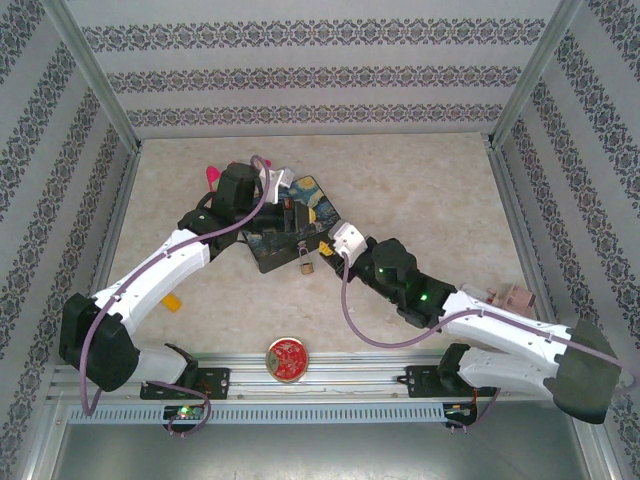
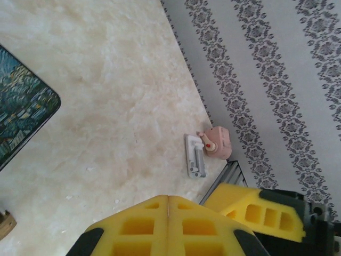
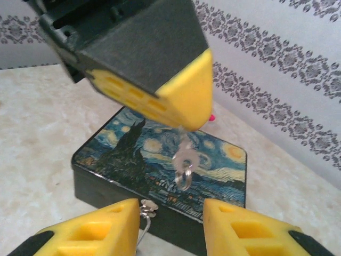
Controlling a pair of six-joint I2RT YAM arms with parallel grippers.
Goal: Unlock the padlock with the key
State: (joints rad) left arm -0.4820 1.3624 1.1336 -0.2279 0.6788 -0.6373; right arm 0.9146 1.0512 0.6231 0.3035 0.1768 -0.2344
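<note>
At the painted tin's [image 1: 312,205] near edge, mid-counter [image 1: 430,200], hangs the padlock [image 1: 305,263]; small, rigid, light, probably free to swing, so best steadied by its brass body; left jaws clenched on the key [image 3: 184,162]; right jaws parted, empty, near it.

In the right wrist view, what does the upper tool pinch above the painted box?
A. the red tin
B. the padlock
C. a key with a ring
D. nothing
C: the left tool is shut on a silvery key, and its ring hangs over the box.
</note>
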